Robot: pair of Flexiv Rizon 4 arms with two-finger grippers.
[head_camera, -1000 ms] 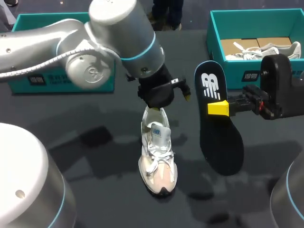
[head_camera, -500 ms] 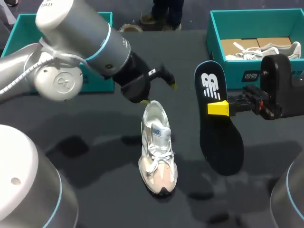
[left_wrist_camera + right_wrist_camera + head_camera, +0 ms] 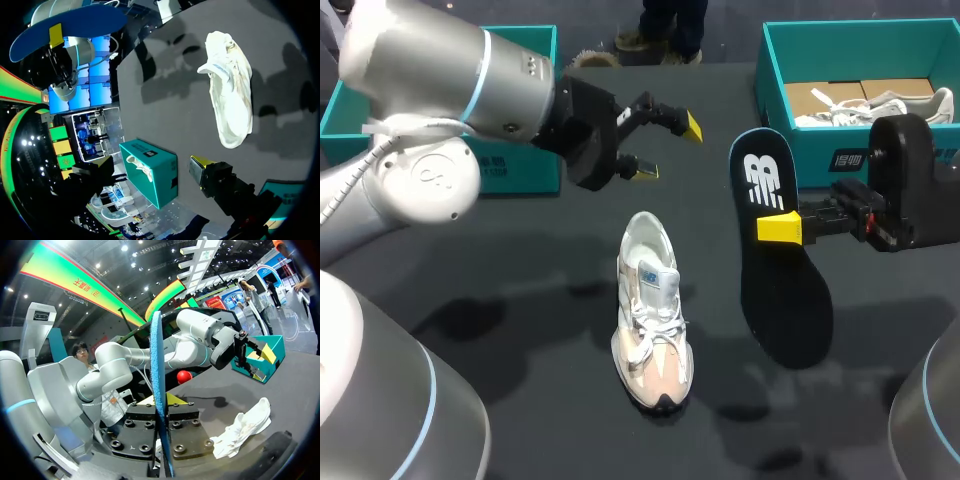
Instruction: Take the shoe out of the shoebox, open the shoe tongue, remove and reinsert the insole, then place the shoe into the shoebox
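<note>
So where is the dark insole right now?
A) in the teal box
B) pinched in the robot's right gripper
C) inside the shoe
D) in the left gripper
B: the right gripper is shut on the insole, holding it apart from the shoe, and the left gripper is open and empty.

My left arm comes in from the left and lies roughly level above the bench. The left gripper hangs in the air toward the middle, its two yellow-tipped fingers spread wide with nothing between them. My right arm reaches in from the right, the right gripper pointing leftward and clamped on the insole from both sides; only one yellow tip shows from above, the other probably hidden behind it.
</note>
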